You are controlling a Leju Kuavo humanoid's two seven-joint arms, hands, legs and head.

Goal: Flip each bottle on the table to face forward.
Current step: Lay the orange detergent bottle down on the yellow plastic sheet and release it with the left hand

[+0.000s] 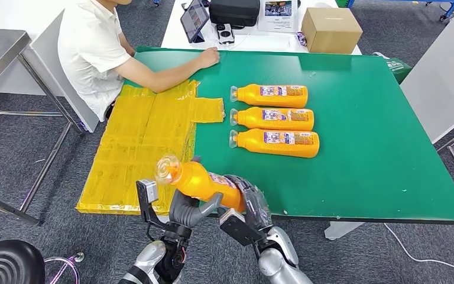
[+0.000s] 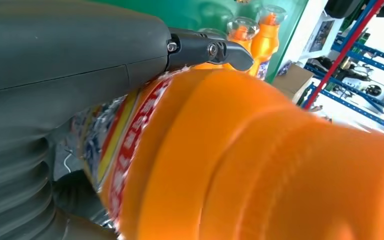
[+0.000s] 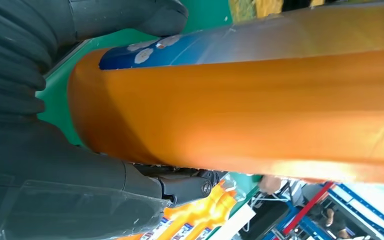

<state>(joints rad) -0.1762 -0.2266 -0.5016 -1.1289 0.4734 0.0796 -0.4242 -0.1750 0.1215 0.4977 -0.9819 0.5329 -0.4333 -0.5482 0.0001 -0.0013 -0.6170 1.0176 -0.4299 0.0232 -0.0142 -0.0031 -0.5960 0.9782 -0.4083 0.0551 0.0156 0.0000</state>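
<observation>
Head view shows both hands holding one orange bottle above the near table edge. Left hand wraps its neck end, right hand its base. Three bottles lie labels up. Label words are too blurry to read.

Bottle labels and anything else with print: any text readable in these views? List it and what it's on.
No text is readable.
Three lying bottles: labels face up, print too small.
Held bottle: red and blue label, blurred in both wrist views.
Tablet: screen too small.
Printed card: too small.
Cardboard box: no print visible.
</observation>
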